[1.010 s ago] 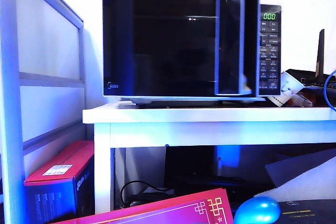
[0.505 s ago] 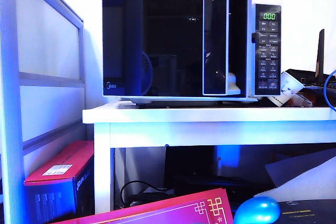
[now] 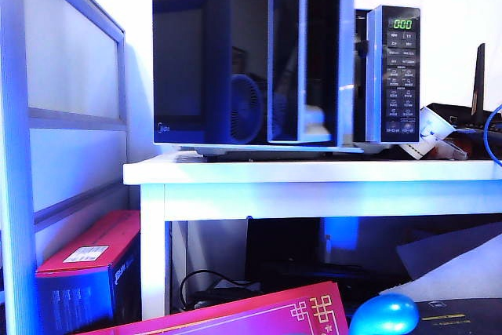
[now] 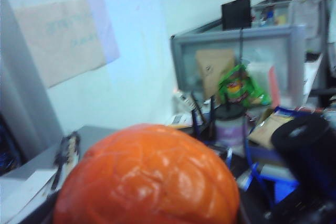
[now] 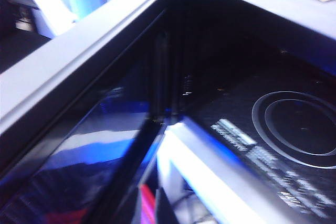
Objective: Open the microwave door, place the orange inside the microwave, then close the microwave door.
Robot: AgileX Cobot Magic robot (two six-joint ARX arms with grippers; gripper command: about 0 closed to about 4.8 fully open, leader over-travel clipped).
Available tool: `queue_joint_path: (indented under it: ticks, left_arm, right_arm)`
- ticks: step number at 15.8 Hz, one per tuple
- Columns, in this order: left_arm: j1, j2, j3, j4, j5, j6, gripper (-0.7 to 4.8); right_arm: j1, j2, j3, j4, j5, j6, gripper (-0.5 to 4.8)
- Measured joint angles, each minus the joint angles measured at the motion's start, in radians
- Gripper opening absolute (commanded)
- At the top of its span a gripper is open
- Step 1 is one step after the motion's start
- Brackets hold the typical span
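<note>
One of the three steps is partly done, judging by how things stand: the microwave door [image 3: 235, 60] is swung part-way out from the microwave [image 3: 392, 68], its handle edge well off the button panel [image 3: 401, 76], with a dark gap between them. The left end effector cannot be seen as such, since the orange [image 4: 149, 179] fills the near part of the left wrist view; its jaws stand wide and the fruit sits right against the camera, so it is most likely carried there, though the fingers themselves are hidden. That arm does not show in the exterior view, and where it hangs relative to the oven cannot be told. The right end effector is closed, its fingertips just showing at the bottom edge of its own view, which looks closely along the door's edge [image 5: 84, 66] into the dark cavity with its turntable rings [image 5: 294, 127]; whether it touches the door cannot be told. Left to do: widen the door, set the orange inside, shut the door. The gap looks too narrow yet for an arm and fruit. The microwave sits on the white surface [image 3: 314, 172], with a white partition [image 3: 70, 115] at the left that may limit the door's swing.
</note>
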Motion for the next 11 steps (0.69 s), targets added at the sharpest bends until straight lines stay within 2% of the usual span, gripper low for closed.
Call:
queue_joint_path:
  ticks: [1, 3, 4, 6, 7, 10, 11]
  left_arm:
    - [0.005, 0.017, 0.000, -0.005, 0.000, 0.008, 3.67]
    - [0.006, 0.042, 0.000, -0.024, -0.015, 0.010, 3.67]
    - [0.011, 0.051, 0.000, -0.034, -0.018, 0.011, 3.67]
    - [0.023, 0.073, 0.000, -0.045, -0.029, 0.011, 3.67]
    - [0.028, 0.092, 0.000, -0.054, -0.029, 0.011, 3.67]
    - [0.028, 0.154, -0.002, -0.107, -0.029, 0.011, 3.67]
    - [0.028, 0.177, -0.002, -0.110, -0.027, 0.011, 3.68]
  right_arm:
    - [0.001, 0.000, 0.000, -0.016, -0.054, 0.000, 0.48]
    - [0.005, -0.003, 0.000, -0.026, -0.062, 0.000, 0.48]
    - [0.003, -0.010, 0.000, -0.026, 0.014, 0.000, 0.49]
    - [-0.003, -0.026, 0.000, -0.019, 0.236, 0.000, 0.48]
    - [-0.004, -0.025, 0.000, -0.013, 0.275, 0.000, 0.48]
    - [-0.002, -0.025, 0.000, -0.011, 0.284, -0.001, 0.51]
    - [-0.002, -0.025, 0.000, -0.008, 0.320, -0.003, 0.54]
